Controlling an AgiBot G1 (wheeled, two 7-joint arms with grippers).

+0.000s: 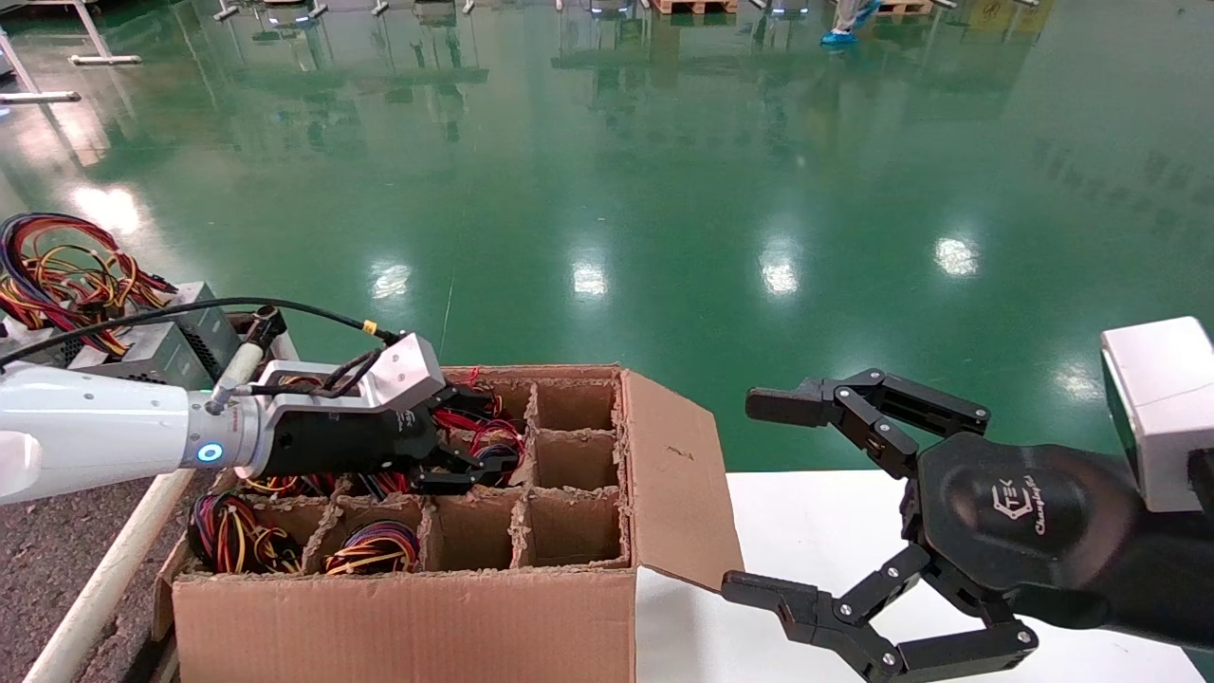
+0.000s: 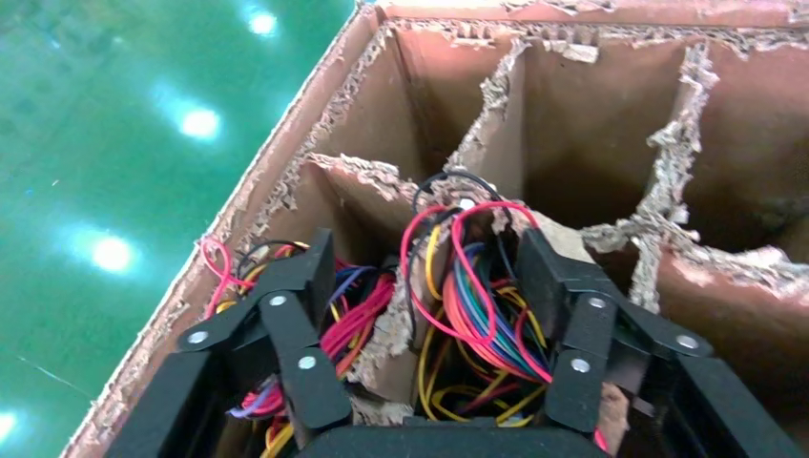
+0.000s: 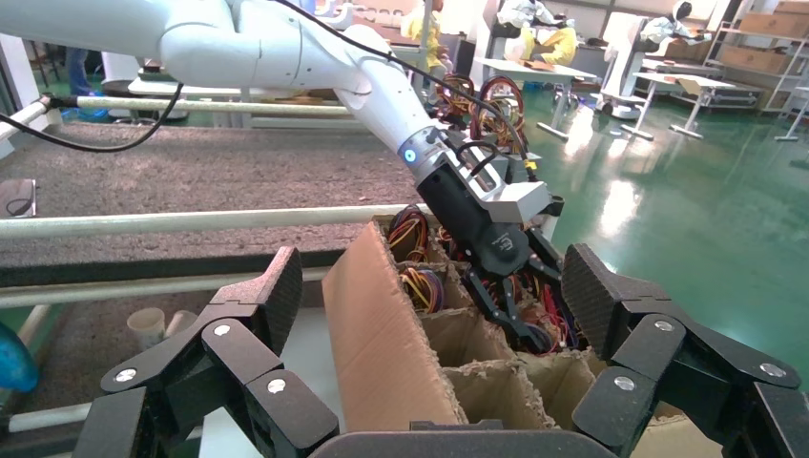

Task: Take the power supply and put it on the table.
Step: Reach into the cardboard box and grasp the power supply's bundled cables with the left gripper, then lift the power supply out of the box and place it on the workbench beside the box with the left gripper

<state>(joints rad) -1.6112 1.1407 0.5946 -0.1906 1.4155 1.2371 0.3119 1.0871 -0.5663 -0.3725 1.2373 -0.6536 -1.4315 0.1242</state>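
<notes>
The left end effector (image 1: 474, 455) reaches into the cardboard box (image 1: 408, 607), its fingers spread on both sides of a wire bundle (image 2: 477, 305) in one middle-row compartment. Power supplies already lie beyond the rail at 10 o'clock of the box. The right end effector (image 1: 768, 503) hovers at 3 o'clock over the white tabletop (image 1: 825, 531), fingers spread wide and empty.

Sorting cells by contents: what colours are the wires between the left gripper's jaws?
Red, yellow, blue and black wires, clearest in the left wrist view.
</notes>
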